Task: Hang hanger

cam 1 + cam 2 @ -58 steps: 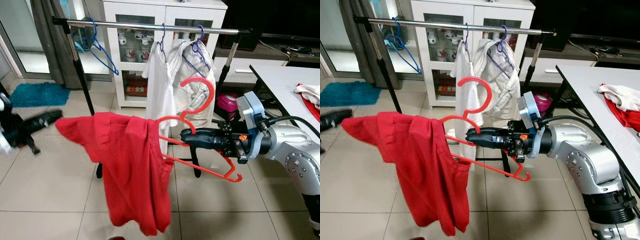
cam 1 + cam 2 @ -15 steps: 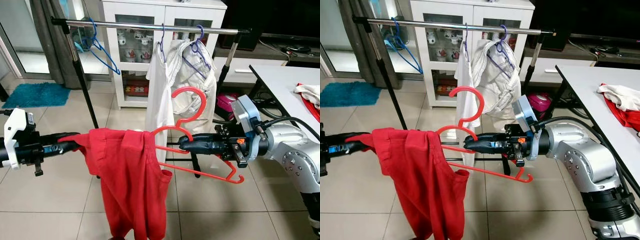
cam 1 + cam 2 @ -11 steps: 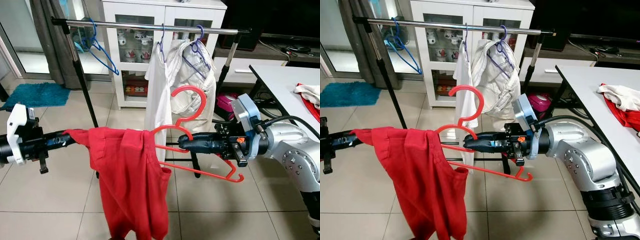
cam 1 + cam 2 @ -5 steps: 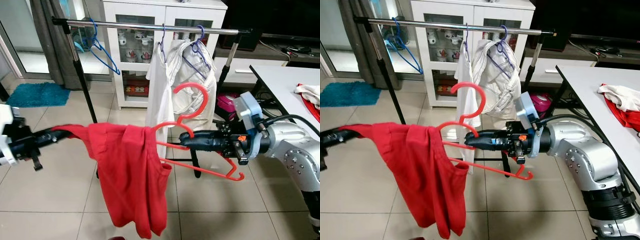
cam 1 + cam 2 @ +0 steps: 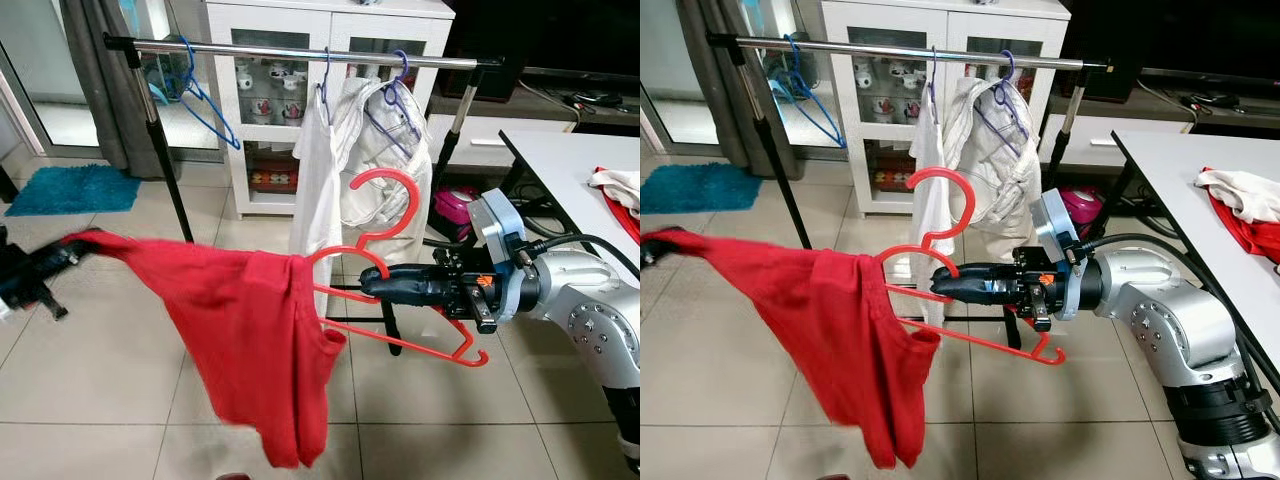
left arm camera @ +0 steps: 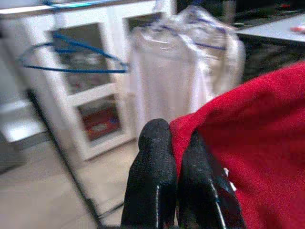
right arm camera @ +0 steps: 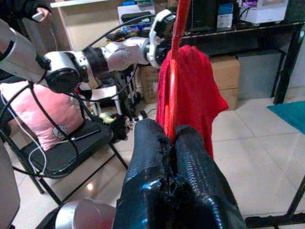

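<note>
Right gripper [image 5: 372, 285] clenched on the red hanger [image 5: 405, 335], held out level in front of the clothes rail [image 5: 300, 51] and below it; hook of the hanger curling up in front of the white clothes [image 5: 365, 165] that hang on the rail. Red shirt [image 5: 255, 340] draped over the near arm of the hanger, most of it hanging down toward the tiled floor [image 5: 110, 380], one corner stretched out sideways to the robot's left. Left gripper [image 6: 174, 157] pinched shut on that corner of the shirt, low and far out to the left, well apart from the right gripper. Blue hanger [image 5: 200, 100] on the rail near its left end, bare; purple hangers under the white clothes nearer the right end. White cabinet [image 5: 330, 25] with glass doors behind the rail, teal mat [image 5: 65, 188] on the floor at the left, white table [image 5: 590, 160] at the right with red and white cloth [image 5: 618, 190] on it. Pink cushion [image 7: 40, 117] on a black chair in the right wrist view
</note>
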`<state>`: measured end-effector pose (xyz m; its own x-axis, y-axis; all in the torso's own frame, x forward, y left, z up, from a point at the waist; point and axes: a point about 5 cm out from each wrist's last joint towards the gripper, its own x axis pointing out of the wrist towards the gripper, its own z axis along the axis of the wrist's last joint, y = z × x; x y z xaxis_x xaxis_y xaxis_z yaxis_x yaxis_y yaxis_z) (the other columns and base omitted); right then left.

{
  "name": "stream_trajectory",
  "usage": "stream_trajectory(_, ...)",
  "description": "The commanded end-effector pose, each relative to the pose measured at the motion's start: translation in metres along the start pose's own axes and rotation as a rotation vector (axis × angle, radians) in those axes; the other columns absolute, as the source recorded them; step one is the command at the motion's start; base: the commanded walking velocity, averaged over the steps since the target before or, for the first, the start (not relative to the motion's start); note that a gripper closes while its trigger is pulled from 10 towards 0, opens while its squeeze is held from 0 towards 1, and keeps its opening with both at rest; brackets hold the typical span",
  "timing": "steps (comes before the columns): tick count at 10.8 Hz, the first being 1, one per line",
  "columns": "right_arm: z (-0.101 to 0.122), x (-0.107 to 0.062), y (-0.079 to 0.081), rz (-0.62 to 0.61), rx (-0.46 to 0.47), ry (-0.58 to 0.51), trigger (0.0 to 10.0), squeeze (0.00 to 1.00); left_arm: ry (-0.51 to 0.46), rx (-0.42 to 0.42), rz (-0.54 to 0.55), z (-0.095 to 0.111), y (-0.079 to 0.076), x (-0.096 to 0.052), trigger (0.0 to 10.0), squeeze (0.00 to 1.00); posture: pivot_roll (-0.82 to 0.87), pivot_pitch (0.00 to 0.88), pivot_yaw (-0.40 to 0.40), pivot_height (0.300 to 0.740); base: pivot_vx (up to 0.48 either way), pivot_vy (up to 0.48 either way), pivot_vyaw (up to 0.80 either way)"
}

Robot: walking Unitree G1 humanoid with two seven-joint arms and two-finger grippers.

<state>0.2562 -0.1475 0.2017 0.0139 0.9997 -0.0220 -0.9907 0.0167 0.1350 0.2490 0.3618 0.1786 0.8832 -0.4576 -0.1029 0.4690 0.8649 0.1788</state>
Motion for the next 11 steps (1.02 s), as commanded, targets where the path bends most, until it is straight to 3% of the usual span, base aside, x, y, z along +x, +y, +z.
stream_trajectory(1, 0.010, -0.005, 0.001, -0.009, -0.050, -0.027, 10.0, 0.00, -0.012, 0.025, 0.067, 0.003, 0.007, -0.001, 0.0, 0.00, -0.04, 0.000, -0.018, 0.740, 0.000, 0.000, 0.00)
stream_trajectory(4, 0.011, -0.005, 0.001, -0.006, -0.051, -0.025, 10.0, 0.00, 0.013, 0.059, 0.136, 0.000, 0.011, -0.002, 0.0, 0.00, -0.04, 0.000, -0.022, 0.740, 0.000, 0.000, 0.00)
stream_trajectory(5, 0.011, -0.005, 0.001, -0.005, -0.051, -0.024, 10.0, 0.00, 0.009, 0.045, 0.074, -0.001, 0.003, 0.003, 10.0, 0.00, -0.04, 0.000, -0.024, 0.740, 0.000, 0.000, 0.00)
stream_trajectory(6, 0.012, -0.004, 0.001, -0.005, -0.052, -0.024, 10.0, 0.00, 0.042, 0.017, -0.021, -0.005, -0.005, 0.008, 10.0, 1.00, -0.04, 0.000, -0.026, 0.740, 0.000, 0.000, 0.00)
stream_trajectory(9, 0.011, -0.005, 0.000, -0.019, -0.052, -0.015, 10.0, 0.00, 0.039, 0.001, 0.051, -0.001, 0.009, 0.001, 10.0, 1.00, -0.04, 0.000, -0.029, 0.740, 0.000, 0.000, 0.00)
stream_trajectory(11, 0.009, -0.001, -0.004, -0.040, -0.044, 0.006, 10.0, 0.00, -0.001, 0.062, 0.119, 0.022, 0.025, 0.004, 10.0, 1.00, -0.04, 0.000, -0.031, 0.740, 0.000, 0.000, 0.00)
